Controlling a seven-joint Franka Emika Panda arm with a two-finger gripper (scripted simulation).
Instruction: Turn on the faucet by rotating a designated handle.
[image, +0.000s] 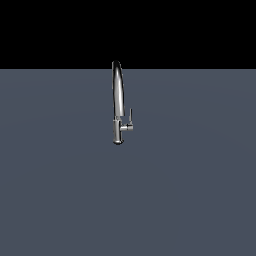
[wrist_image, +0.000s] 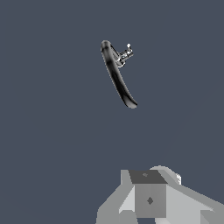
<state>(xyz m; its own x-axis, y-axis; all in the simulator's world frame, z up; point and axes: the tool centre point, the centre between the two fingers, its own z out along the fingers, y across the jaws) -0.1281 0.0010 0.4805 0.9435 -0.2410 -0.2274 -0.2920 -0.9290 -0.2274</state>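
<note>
The faucet (image: 117, 100) is a slim chrome gooseneck standing upright on the grey floor in the middle of the exterior view. Its handle (image: 130, 118) is a thin lever pointing up from a short side stub on the exterior view's right of the lower body. The wrist view looks down from well above, with the faucet (wrist_image: 117, 76) as a dark curved spout and the handle (wrist_image: 126, 52) small beside it. Only grey parts of my gripper (wrist_image: 148, 192) show at that picture's edge, far from the faucet. The arm does not appear in the exterior view.
A flat grey-blue floor (image: 60, 190) spreads around the faucet, with a black background behind it. No other objects show.
</note>
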